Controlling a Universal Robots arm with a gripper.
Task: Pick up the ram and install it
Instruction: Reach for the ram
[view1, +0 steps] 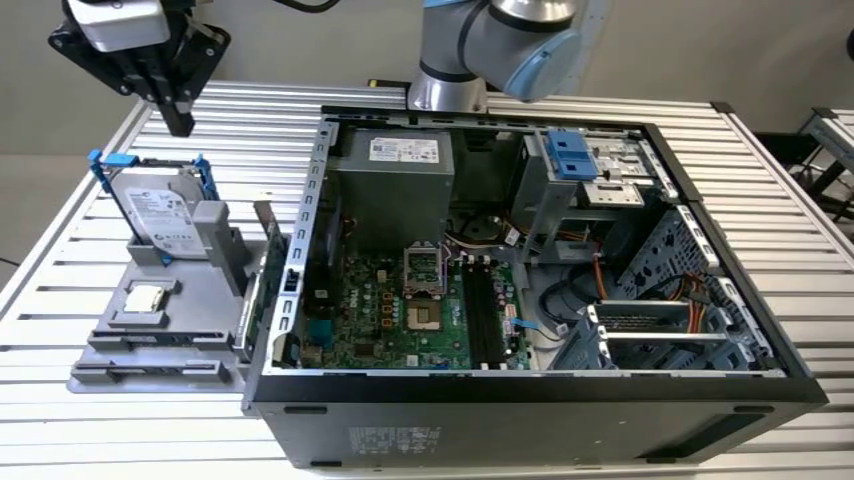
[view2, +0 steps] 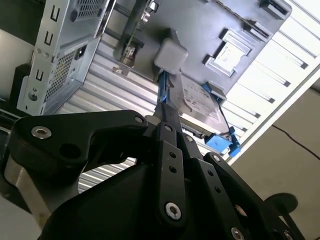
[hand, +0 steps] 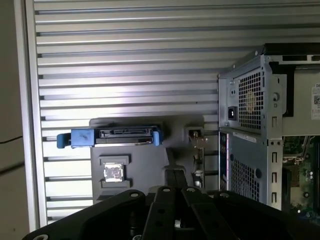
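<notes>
Above the bench (view1: 781, 200), at ten o'clock of the computer case (view1: 534, 425), my hand (view1: 178, 115) hangs closed, empty; the ram (view1: 272, 250) stands beside the case.

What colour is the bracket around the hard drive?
Blue; the bracket shows best in the first wrist view.

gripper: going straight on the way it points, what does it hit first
The gripper would likely meet the gray block beside the hard drive first, not the ram; depth is unclear.

Exterior high, both wrist views toward tray (hand: 140, 160)
</notes>
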